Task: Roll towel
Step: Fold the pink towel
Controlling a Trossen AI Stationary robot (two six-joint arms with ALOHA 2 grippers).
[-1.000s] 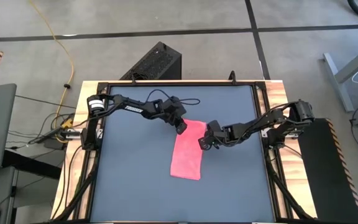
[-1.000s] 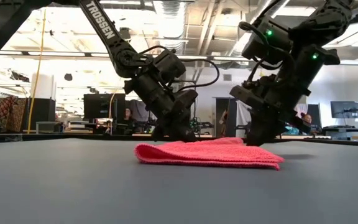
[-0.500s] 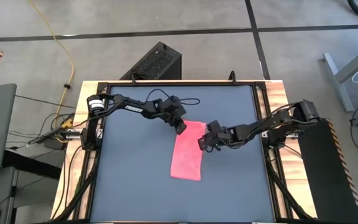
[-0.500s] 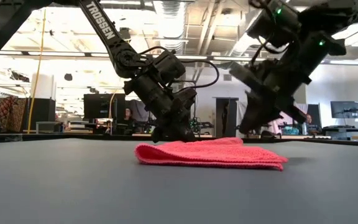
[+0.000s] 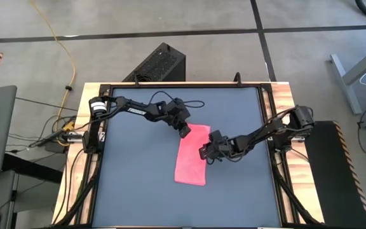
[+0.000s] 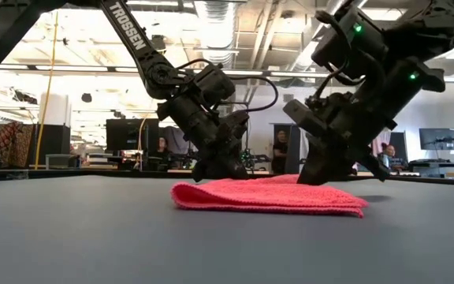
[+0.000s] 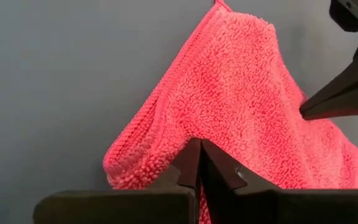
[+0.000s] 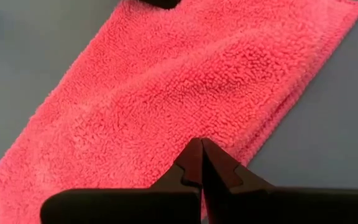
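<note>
Leftmost on the dark grey table [image 5: 132, 172], the left arm reaches from the table's left edge toward the middle, and the left gripper [image 5: 185, 131] sits low at the far left corner of the towel [image 5: 192, 154]. Seen from that arm's wrist, its two fingers [image 7: 188, 163] are pressed together with their tips over the towel near its corner, and the pink pile lies unbunched beneath them, with no cloth seen pinched between them. From table height the left gripper [image 6: 225, 169] shows down at the cloth's far edge, and the towel [image 6: 266, 195] lies as a flat folded strip with a thick rounded fold toward the camera. From above, the towel is a narrow pink rectangle near the table's centre, its long side running from far to near and slanting a little leftward toward the near end. To its right, the right arm stretches in from the table's right edge, and the right gripper [image 5: 203, 152] is over the towel's right long edge, about midway along it. Its wrist view shows the fingers [image 8: 194, 163] closed tip to tip just over the towel's [image 8: 166, 93] layered edge; whether any cloth is caught between them cannot be told. In the low view the right gripper [image 6: 321, 170] hangs close to the cloth's far right part.
</note>
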